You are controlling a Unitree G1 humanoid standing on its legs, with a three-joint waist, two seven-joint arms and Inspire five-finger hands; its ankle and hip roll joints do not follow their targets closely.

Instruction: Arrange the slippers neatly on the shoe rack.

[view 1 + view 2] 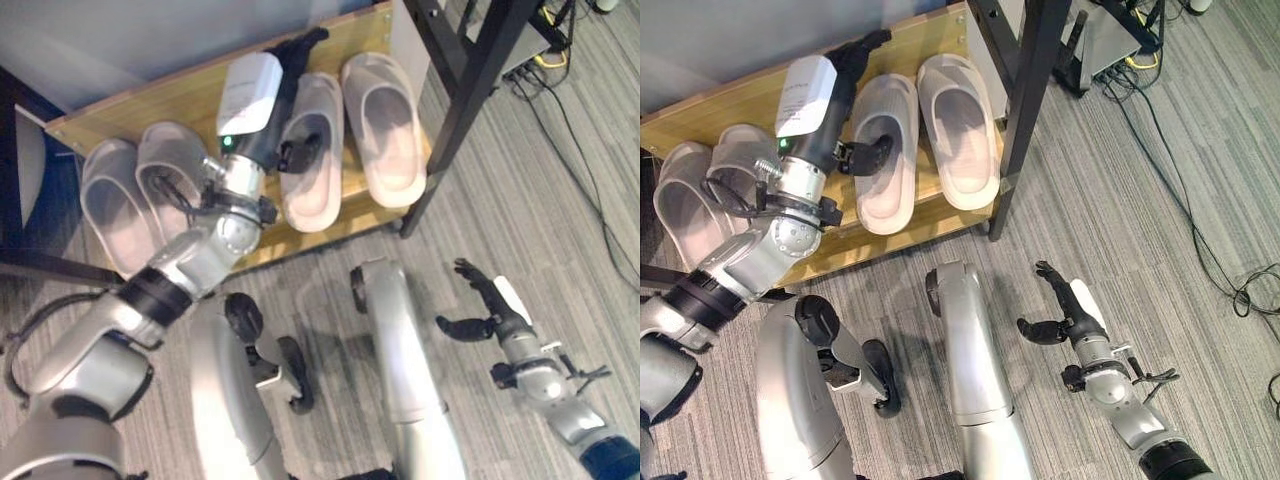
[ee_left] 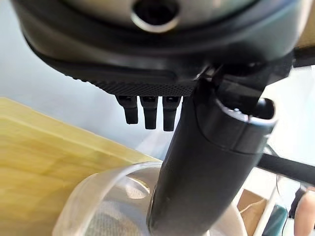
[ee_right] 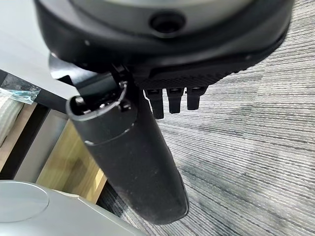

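Note:
Four pale slippers lie on the wooden shoe rack (image 1: pixel 120 105). One pair is at the left (image 1: pixel 112 205) (image 1: pixel 172 172), the other at the right (image 1: pixel 312 160) (image 1: pixel 385 125). My left hand (image 1: pixel 262 120) reaches over the rack between the pairs, its fingers (image 1: pixel 300 45) straight toward the back wall. Its thumb (image 2: pixel 206 167) dips into the opening of the third slipper (image 2: pixel 106 204). My right hand (image 1: pixel 490 300) hovers low over the carpet at the right, open and holding nothing.
A black frame leg (image 1: pixel 470 100) stands slanted by the rack's right end. Cables and a router lie on the grey carpet (image 3: pixel 256 147) at the far right. A wall runs behind the rack.

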